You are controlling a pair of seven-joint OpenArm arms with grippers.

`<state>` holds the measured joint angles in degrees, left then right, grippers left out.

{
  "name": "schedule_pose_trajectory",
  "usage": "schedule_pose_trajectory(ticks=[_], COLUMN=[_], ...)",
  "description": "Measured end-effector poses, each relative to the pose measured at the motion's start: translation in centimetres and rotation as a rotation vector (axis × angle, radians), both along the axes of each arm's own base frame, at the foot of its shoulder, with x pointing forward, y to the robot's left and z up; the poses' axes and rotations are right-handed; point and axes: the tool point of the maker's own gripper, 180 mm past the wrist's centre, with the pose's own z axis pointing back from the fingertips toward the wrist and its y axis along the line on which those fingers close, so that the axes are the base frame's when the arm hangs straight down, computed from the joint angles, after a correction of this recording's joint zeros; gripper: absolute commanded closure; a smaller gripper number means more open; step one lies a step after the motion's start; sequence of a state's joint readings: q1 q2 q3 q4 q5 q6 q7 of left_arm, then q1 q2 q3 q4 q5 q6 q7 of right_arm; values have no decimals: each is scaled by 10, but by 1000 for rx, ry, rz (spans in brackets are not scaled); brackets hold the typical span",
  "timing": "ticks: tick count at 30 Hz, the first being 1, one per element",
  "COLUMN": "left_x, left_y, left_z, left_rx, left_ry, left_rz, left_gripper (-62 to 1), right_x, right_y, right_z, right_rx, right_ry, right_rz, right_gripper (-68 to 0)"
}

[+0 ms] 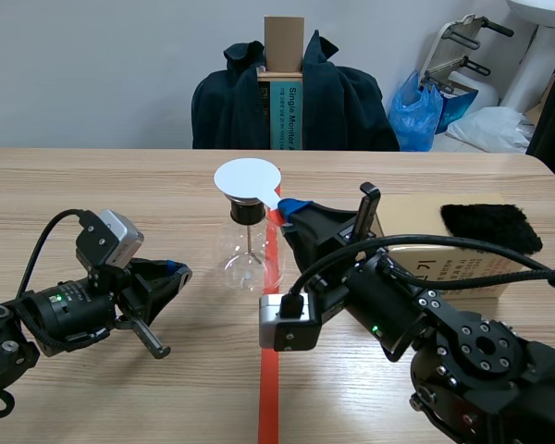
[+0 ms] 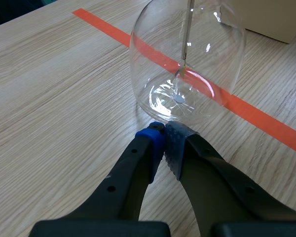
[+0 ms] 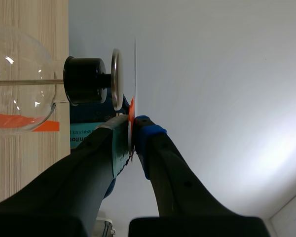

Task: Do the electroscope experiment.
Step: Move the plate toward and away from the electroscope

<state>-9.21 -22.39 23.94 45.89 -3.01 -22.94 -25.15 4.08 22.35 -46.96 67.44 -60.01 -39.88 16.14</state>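
Right wrist view shows right gripper [image 3: 132, 140] pinching an edge-on disc [image 1: 247, 178]; left gripper [image 2: 164, 134] closed.

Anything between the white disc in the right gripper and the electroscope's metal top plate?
Nothing. The right wrist view, seeing both edge-on, shows only a narrow open gap between the white disc and the metal plate.

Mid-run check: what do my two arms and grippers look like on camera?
The left arm and right arm are black, with black cables and a silver-grey camera box at each wrist. The left gripper and right gripper have thick black fingers, each pair tipped with one blue and one grey-green dotted pad.
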Motion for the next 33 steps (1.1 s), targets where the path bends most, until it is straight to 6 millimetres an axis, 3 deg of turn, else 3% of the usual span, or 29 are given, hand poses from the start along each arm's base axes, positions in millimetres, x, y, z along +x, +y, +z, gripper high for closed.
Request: schedule_pose_trajectory(ticks=[16,33], left_x=[0,0], left_y=[0,0], left_z=[0,0], left_rx=[0,0], left_ry=[0,0], left_rz=[0,0], left_gripper=[-28,-28], right_x=[2,34], right_y=[-2,-45], right_z=[0,0], right_rx=[2,32], right_ry=[1,25], right_rz=[-17,-316], right_gripper=[-6,-6])
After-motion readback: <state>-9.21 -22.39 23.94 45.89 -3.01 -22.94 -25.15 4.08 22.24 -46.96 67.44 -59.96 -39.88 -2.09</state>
